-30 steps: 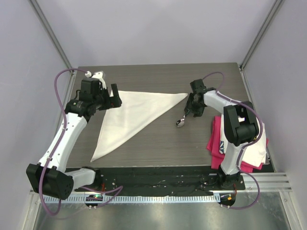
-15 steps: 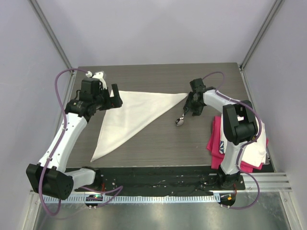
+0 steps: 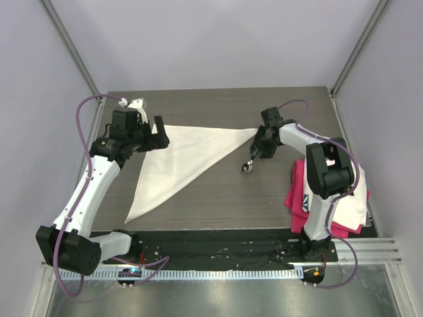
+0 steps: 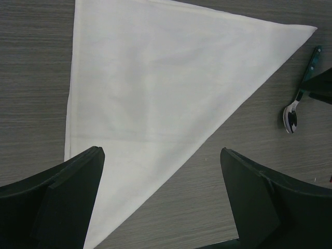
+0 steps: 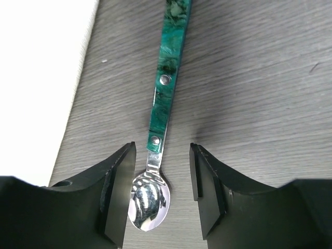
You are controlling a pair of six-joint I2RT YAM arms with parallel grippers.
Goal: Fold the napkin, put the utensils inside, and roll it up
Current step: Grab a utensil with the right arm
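napkin (image 4: 155, 88): matt cream cloth | spoon (image 5: 158, 119): glossy metal bowl, marbled green handle | table (image 3: 218, 198): matt woodgrain

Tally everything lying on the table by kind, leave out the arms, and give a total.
Cloths: 3 (napkin, pink cloth, white folded cloth)
Spoons: 1 (spoon)
Total: 4

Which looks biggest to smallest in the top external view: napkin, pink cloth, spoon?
1. napkin, clearly largest
2. pink cloth, partly covered by a white cloth, so its full size is unsure
3. spoon, far smallest
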